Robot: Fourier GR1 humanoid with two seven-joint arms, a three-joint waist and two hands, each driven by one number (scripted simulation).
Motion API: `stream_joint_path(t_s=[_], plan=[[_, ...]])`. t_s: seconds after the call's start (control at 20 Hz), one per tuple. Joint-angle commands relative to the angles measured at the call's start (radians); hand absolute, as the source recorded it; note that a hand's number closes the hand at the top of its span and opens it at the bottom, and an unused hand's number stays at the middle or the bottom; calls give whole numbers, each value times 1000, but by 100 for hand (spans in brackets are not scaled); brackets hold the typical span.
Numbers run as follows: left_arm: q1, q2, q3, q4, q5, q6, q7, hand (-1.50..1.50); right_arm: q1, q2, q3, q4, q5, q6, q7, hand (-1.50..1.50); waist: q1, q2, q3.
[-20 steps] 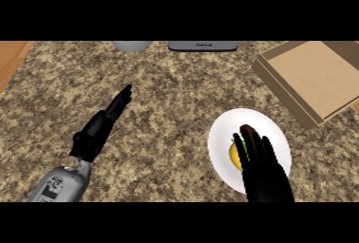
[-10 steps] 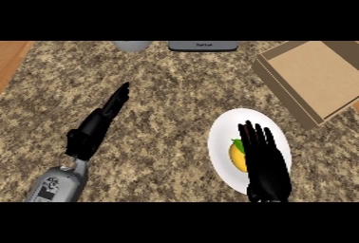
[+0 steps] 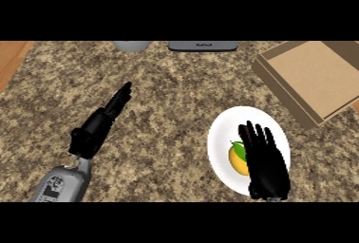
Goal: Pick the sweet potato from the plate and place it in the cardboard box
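On a speckled granite counter point(image 3: 168, 95), a white plate point(image 3: 226, 124) sits at lower right; over it lies the right hand point(image 3: 265, 159), fingers straight and flat, gripping nothing — beside it on the plate shows a yellow-and-green object point(image 3: 238, 155), where the sweet potato should be; an open cardboard box point(image 3: 316, 78) stands beyond, apart from the plate; the left hand point(image 3: 101, 124) rests at left, fingers straight, empty.

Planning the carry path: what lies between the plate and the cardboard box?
In the head view, only bare counter separates the plate from the cardboard box.
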Motion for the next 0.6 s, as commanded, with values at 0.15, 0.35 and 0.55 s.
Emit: stream_joint_path(t_s=[0.15, 0.35, 0.55], plan=[[8, -23, 47, 10, -23, -47, -22, 0, 6, 35, -41, 39, 21, 41, -25, -150, 0, 0, 0], [-31, -46, 50, 46, -50, -41, -28, 0, -128, 87, -101, 165, 19, 64, -38, -150, 1, 1, 0], [-17, -58, 57, -34, -43, -55, 40, 0, -84, 57, -130, 231, 23, -21, -110, -150, 2, 0, 0]])
